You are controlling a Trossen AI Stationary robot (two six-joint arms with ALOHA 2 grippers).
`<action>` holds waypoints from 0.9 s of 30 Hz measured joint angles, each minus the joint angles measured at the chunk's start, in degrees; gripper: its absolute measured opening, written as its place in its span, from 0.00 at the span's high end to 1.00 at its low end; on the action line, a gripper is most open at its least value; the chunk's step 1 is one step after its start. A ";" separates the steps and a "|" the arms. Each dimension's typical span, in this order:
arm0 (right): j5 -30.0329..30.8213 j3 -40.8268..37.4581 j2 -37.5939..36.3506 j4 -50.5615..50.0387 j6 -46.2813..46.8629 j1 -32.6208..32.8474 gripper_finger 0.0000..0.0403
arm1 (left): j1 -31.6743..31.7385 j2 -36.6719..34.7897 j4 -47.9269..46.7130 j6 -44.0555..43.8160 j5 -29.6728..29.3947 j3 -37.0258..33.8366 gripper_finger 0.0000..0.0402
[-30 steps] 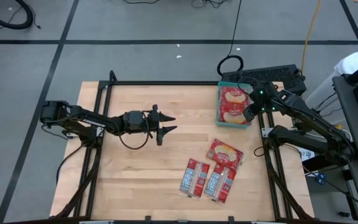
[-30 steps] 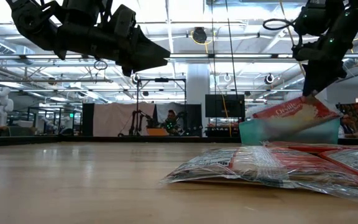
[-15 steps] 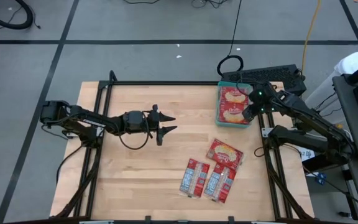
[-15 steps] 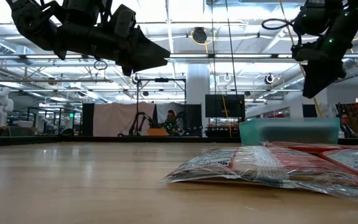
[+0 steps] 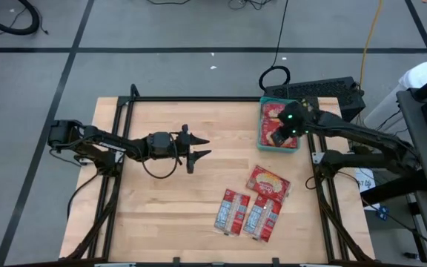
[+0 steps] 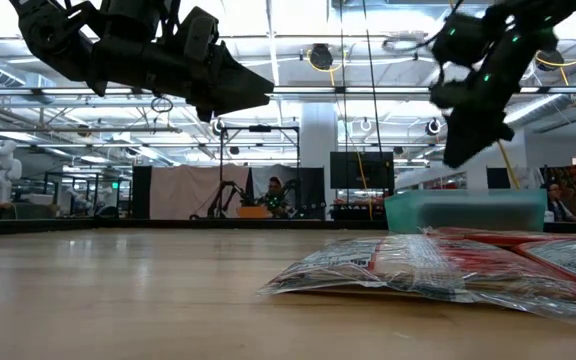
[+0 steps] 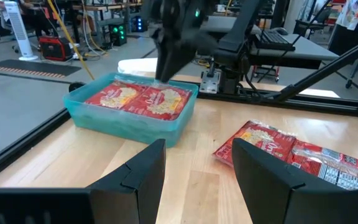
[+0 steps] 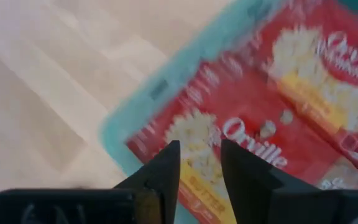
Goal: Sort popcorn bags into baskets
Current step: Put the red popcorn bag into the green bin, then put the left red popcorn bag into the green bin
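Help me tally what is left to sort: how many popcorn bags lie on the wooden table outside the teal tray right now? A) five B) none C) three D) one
C: the high view shows three popcorn bags on the table, one with a popcorn picture and two showing silvery panels, all apart from the teal tray, over which the right gripper hangs.

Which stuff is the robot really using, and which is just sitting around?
Used for the job:
- teal basket, with popcorn bags already inside
- three loose popcorn bags on the table
- right end effector, over the basket

Just sitting around:
- black keyboard
- left end effector, waiting mid-table
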 joint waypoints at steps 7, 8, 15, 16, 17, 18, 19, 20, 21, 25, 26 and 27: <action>6.34 0.00 11.44 -0.01 -1.43 -0.73 0.78 | 0.00 0.00 -0.61 -0.02 0.00 0.00 0.54; 6.32 0.00 12.58 0.61 -1.77 -1.02 0.79 | 0.00 0.00 -0.72 -0.03 0.00 0.00 0.54; 7.84 0.07 16.66 5.26 -3.95 -2.25 0.79 | 0.00 0.00 -0.81 0.15 0.00 0.00 0.54; 7.76 0.06 16.62 5.35 -4.21 -2.42 0.79 | 0.00 0.00 -0.83 0.24 0.00 0.00 0.54; 7.70 0.04 16.21 5.33 -4.28 -2.48 0.79 | 0.00 0.00 -0.83 0.24 0.00 0.00 0.54; 7.72 0.04 15.64 5.22 -4.24 -2.48 0.79 | 0.00 0.00 -0.88 0.22 0.00 0.00 0.54; 7.72 0.02 14.83 5.16 -4.22 -2.44 0.79 | 0.00 0.00 -0.94 0.22 0.00 0.00 0.54; 7.70 0.02 13.68 5.20 -4.20 -2.44 0.79 | 0.00 0.00 -1.05 0.22 0.00 0.00 0.54; 7.68 0.02 12.44 5.20 -4.16 -2.44 0.79 | 0.00 0.00 -1.25 0.22 0.00 0.00 0.54; 6.14 0.02 6.50 5.50 -3.93 -1.77 0.79 | -0.02 0.00 -2.93 0.08 0.00 -0.02 0.54; 5.87 0.02 4.94 6.15 -4.20 -1.10 0.79 | -0.14 0.01 -3.47 -0.34 0.00 -0.02 0.54; 5.74 0.02 3.40 6.96 -4.64 -0.21 0.79 | -0.32 0.01 -4.00 -0.76 -0.02 -0.02 0.54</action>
